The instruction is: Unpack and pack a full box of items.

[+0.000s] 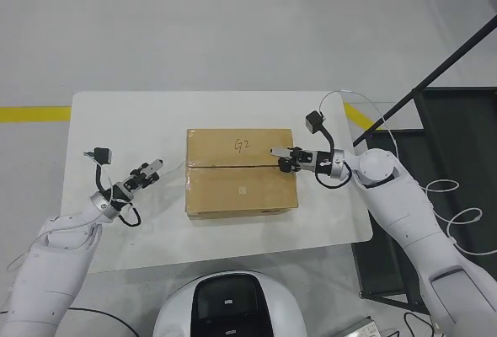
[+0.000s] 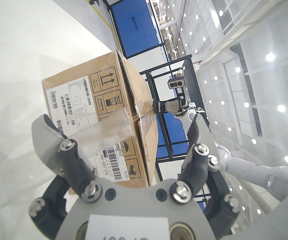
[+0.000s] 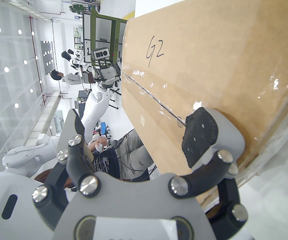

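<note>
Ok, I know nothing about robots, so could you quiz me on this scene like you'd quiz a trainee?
1. True or false: the cardboard box on the white table has its flaps standing open.
2. Pick one. The right gripper is: A) at one end of the box's taped top seam; B) down inside the box; C) resting on the floor.
3. Fill the gap: the left gripper, beside the box with a clear tape strip at one finger, has its jaws ____.

Key: 1 false, the box is shut; 2 A; 3 open.
</note>
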Motion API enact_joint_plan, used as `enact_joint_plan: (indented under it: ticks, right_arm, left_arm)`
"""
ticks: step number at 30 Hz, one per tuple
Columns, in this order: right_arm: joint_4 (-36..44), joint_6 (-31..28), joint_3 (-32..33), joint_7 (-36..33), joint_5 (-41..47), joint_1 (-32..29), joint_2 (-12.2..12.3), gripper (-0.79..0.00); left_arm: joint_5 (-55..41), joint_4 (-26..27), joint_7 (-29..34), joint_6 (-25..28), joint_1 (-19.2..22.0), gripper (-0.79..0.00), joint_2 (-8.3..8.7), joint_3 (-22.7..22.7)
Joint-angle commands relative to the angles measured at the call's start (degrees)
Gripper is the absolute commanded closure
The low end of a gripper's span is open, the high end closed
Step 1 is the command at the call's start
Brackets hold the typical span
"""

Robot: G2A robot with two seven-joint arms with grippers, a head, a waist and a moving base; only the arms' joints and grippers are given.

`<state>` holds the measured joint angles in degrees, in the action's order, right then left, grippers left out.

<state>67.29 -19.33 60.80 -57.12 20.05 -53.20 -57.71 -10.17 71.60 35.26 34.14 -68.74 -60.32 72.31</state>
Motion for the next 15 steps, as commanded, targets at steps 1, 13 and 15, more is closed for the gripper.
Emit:
enact_joint_plan:
  ticks: [1, 13, 15]
  right_arm:
    - [0.00, 0.00, 0.00, 0.00, 0.00, 0.00, 0.00, -0.785]
    - [0.00, 0.00, 0.00, 0.00, 0.00, 0.00, 0.00, -0.785]
    - [0.00, 0.00, 0.00, 0.00, 0.00, 0.00, 0.00, -0.785]
  left_arm:
    - [-2.77, 1.25, -1.81, -1.38, -1.02, -0.785, -0.34, -0.71]
    - [-18.09, 12.85, -7.53, -5.99, -14.41, -0.785, -0.43, 3.37]
    - [-19.77, 14.48, -7.82, -7.41, -16.49, -0.785, -0.41, 3.92]
